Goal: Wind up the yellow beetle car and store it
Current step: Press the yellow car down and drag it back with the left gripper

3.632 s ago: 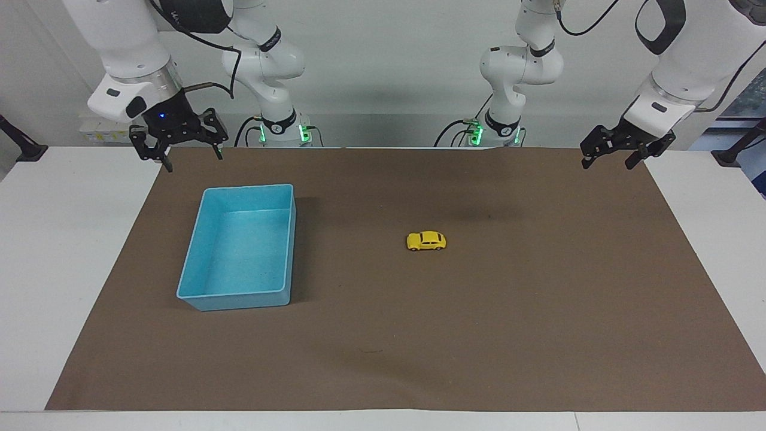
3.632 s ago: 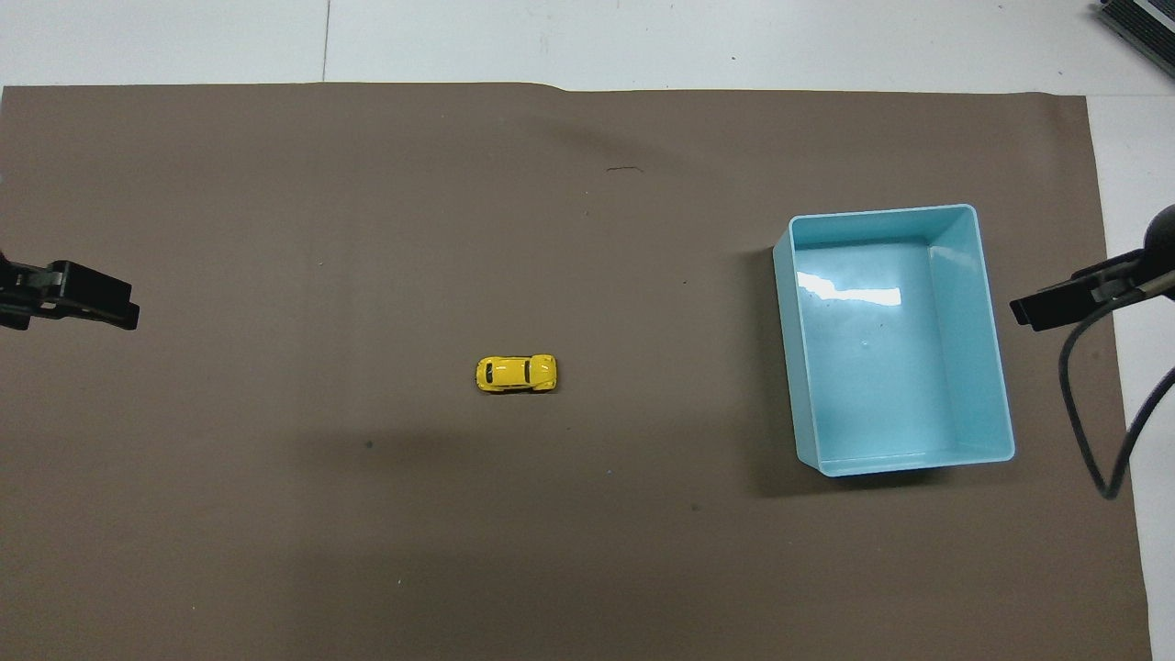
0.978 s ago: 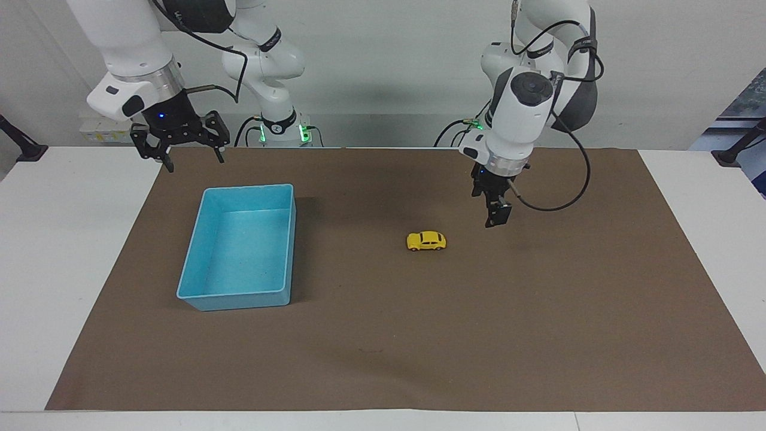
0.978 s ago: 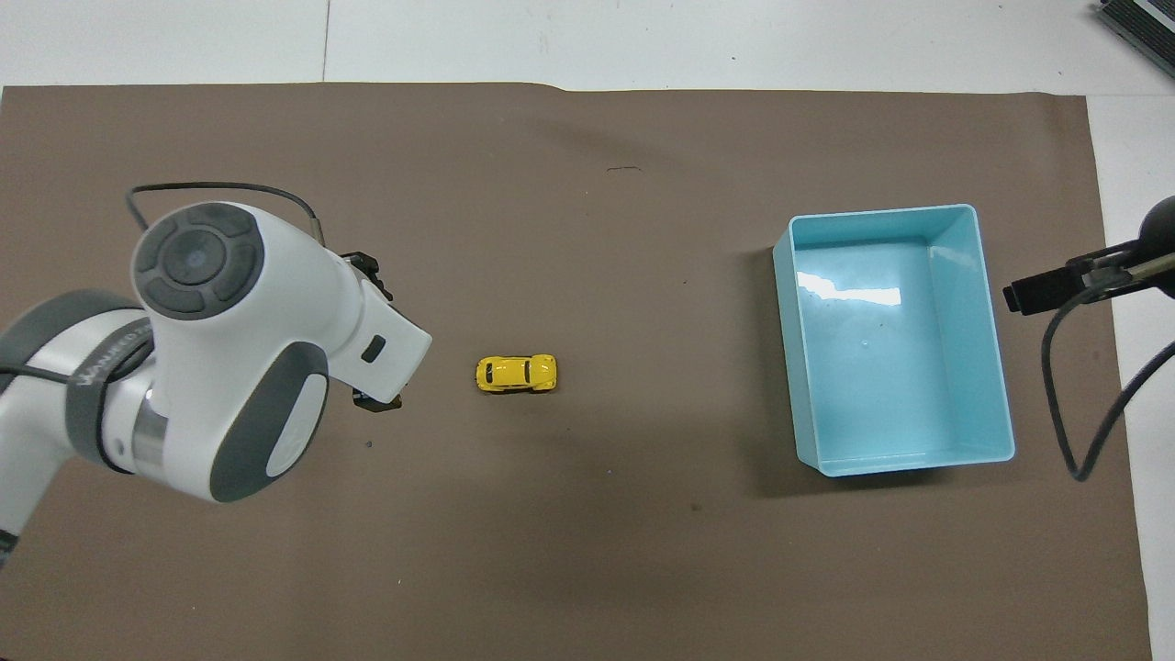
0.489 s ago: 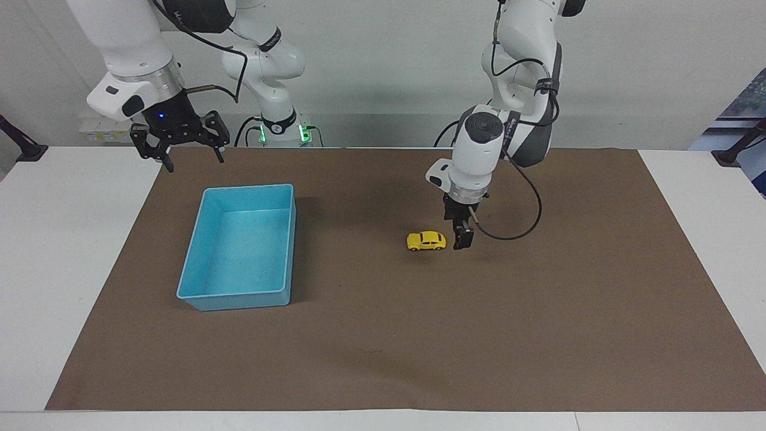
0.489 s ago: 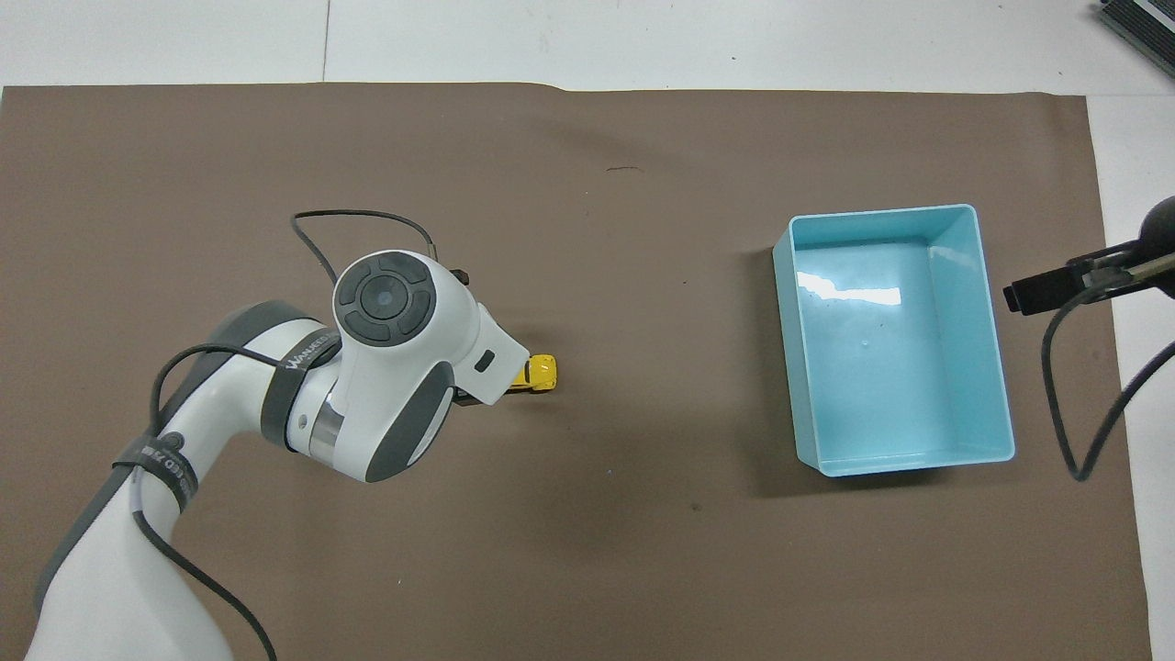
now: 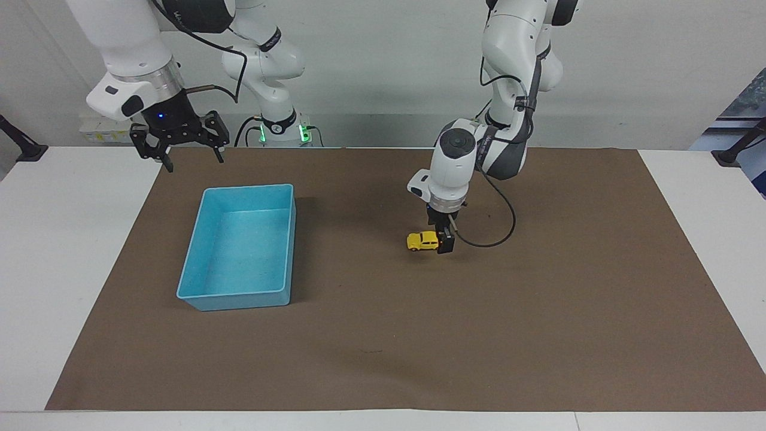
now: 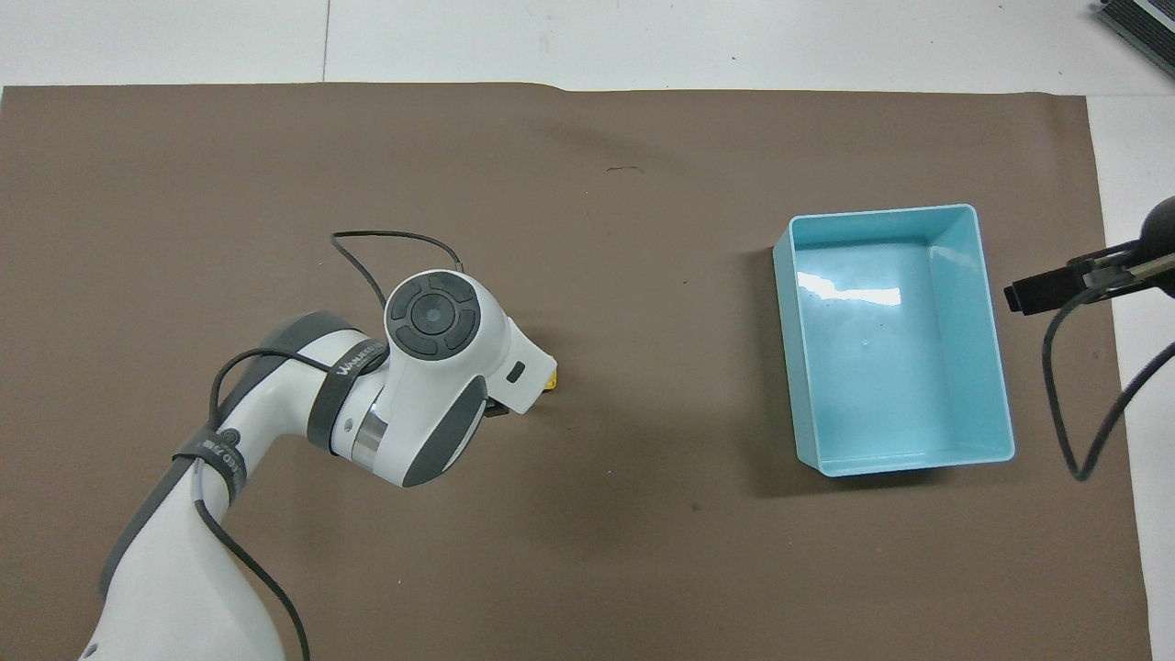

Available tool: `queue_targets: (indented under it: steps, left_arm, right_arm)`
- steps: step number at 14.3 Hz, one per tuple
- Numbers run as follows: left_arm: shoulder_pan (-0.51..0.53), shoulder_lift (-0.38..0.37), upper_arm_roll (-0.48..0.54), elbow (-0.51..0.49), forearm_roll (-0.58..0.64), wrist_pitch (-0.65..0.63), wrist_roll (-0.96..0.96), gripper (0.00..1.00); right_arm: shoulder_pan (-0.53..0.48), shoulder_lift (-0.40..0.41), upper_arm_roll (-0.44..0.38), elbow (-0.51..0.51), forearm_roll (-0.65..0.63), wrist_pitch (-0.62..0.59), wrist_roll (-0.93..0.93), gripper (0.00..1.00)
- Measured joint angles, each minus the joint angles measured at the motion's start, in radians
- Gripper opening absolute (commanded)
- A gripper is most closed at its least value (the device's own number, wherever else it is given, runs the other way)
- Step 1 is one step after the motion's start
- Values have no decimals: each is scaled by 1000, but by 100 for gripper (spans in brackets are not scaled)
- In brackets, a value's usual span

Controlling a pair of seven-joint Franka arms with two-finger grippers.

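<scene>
The left gripper [image 7: 445, 242] has come down at the car's [image 7: 422, 240] end, mid-frame in the facing view, fingers spread; no grip shows. The car lies unmoved on the mat [image 7: 383, 335], long axis across the frame. The right gripper [image 7: 179, 142] waits, spread, upper left, above the bin [image 7: 239, 299].
</scene>
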State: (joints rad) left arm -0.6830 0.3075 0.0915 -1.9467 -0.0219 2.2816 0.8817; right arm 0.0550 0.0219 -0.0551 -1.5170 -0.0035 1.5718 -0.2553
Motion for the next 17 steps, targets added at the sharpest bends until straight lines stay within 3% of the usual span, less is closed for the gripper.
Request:
queue_targets:
  steps: [6, 7, 8, 10, 11, 12, 17]
  left_arm:
    - [-73, 40, 0, -2, 0, 13, -67, 100]
    - [-73, 41, 2, -2, 0, 14, -67, 91]
    - [-73, 41, 6, -1, 0, 14, -67, 76]
    - [-73, 41, 10, 2, 0, 14, -67, 25]
    - [-73, 41, 12, 3, 1, 14, -67, 6]
    - [-73, 41, 14, 4, 1, 14, -67, 0]
    - [-72, 38, 17, 4, 1, 12, -66, 0]
  right_arm:
    - [0, 0, -4, 0, 0, 1, 0, 100]
    - [-1, 0, -5, 0, 0, 1, 0, 100]
    - [-1, 0, -6, 0, 0, 2, 0, 100]
    - [-1, 0, -5, 0, 0, 2, 0, 100]
    - [0, 0, -5, 0, 0, 2, 0, 100]
    - [0, 0, -4, 0, 0, 2, 0, 100]
    - [2, 0, -3, 0, 0, 2, 0, 100]
